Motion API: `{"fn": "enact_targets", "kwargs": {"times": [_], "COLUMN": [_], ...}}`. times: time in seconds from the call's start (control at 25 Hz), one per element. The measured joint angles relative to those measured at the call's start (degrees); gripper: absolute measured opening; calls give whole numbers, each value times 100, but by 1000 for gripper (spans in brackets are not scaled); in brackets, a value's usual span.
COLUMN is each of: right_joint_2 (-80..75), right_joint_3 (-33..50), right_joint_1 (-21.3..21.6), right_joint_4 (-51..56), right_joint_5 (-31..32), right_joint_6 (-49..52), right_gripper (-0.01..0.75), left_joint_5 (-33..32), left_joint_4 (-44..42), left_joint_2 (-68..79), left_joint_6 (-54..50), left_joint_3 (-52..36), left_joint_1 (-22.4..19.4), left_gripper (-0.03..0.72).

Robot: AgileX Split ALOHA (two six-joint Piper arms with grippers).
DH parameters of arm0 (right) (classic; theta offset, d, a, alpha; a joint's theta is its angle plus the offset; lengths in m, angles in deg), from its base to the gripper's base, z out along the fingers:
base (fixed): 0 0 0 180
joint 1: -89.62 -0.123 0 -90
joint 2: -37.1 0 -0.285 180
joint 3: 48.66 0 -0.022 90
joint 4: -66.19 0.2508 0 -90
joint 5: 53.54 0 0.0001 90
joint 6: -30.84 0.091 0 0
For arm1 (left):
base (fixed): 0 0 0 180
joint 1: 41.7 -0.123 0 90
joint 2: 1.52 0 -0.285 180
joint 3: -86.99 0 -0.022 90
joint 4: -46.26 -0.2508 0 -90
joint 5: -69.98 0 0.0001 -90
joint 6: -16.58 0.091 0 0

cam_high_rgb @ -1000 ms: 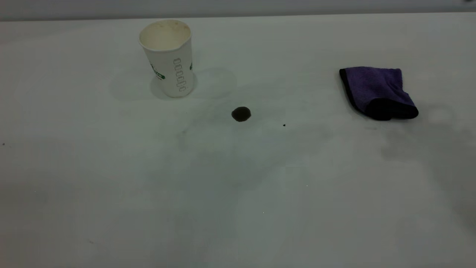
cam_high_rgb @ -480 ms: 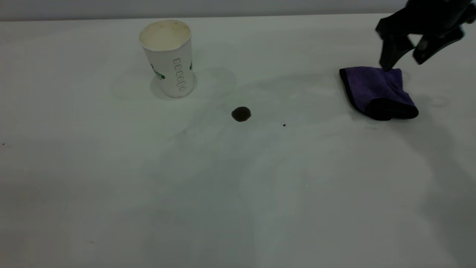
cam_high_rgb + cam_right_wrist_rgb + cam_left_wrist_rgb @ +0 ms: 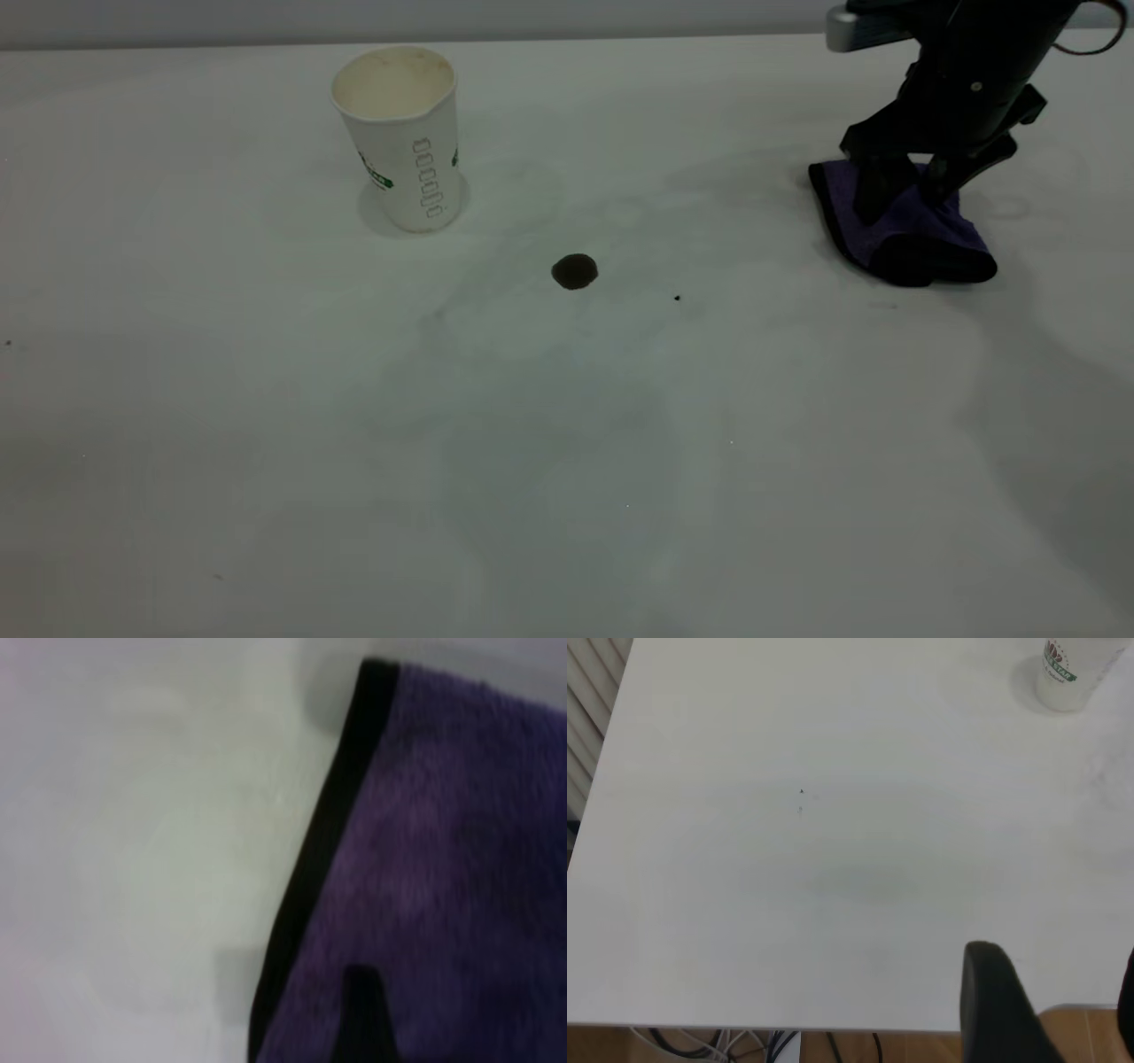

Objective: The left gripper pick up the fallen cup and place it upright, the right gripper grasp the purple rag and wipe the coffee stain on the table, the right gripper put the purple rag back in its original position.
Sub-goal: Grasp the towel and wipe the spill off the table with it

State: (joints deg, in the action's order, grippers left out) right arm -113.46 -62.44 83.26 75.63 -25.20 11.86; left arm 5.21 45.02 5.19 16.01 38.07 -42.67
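The right pincer (image 3: 904,199) stands straight down over the purple rag (image 3: 899,232), near the far right corner of the surface (image 3: 567,461), its two fingers spread and planted on the cloth's far half with a fold of purple between them; it is parted, not closed on anything. In the right wrist view one dark fingertip (image 3: 363,1010) rests on the purple pile, close to the rag's black-edged border. The rag's long axis runs from the far edge toward the near one, ending in a bunched black-edged fold nearest the camera, so the fingers look set across its width, which should suit a pinch. From there the coffee stain (image 3: 575,271) lies well apart toward the left edge and slightly nearer, with only a tiny black speck (image 3: 677,298) on the way; the sweep appears unobstructed. The cup (image 3: 403,137) stands upright beyond the stain, toward the far left, near enough that a long wiping stroke might nudge it. The left pincer (image 3: 1050,1001) is held back at the left edge, spread apart and idle.
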Motion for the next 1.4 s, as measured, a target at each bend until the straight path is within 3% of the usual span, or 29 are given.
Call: {"fn": "enact_targets", "kwargs": {"times": [0.12, 0.2, 0.28, 0.44, 0.48, 0.64, 0.92, 1.16, 1.4], "right_joint_2": [-209, -241, -269, -288, -294, -324, -437, -442, -568], "right_joint_3": [-172, -223, -248, -269, -271, -385, -869, -1283, -1530], "right_joint_1": [0, 0, 0, 0, 0, -245, -1600, -2772, -3313], "right_joint_4": [-6, -18, 20, 323, 377, 585, 1112, 1263, 1251], "right_joint_5": [2, 14, 7, 19, 39, 208, 791, 840, 497], "right_joint_6": [-31, -31, -31, -79, -109, -289, -311, 142, 456], "right_gripper": [576, 505, 390, 82, 63, 51, 49, 49, 49], "left_joint_5": [0, 0, 0, 0, 0, 0, 0, 0, 0], "left_joint_4": [0, 0, 0, 0, 0, 0, 0, 0, 0], "left_joint_2": [0, 0, 0, 0, 0, 0, 0, 0, 0], "left_joint_6": [0, 0, 0, 0, 0, 0, 0, 0, 0], "left_joint_3": [0, 0, 0, 0, 0, 0, 0, 0, 0], "left_joint_1": [0, 0, 0, 0, 0, 0, 0, 0, 0], "left_gripper": [400, 400, 400, 400, 400, 400, 399, 399, 399]}}
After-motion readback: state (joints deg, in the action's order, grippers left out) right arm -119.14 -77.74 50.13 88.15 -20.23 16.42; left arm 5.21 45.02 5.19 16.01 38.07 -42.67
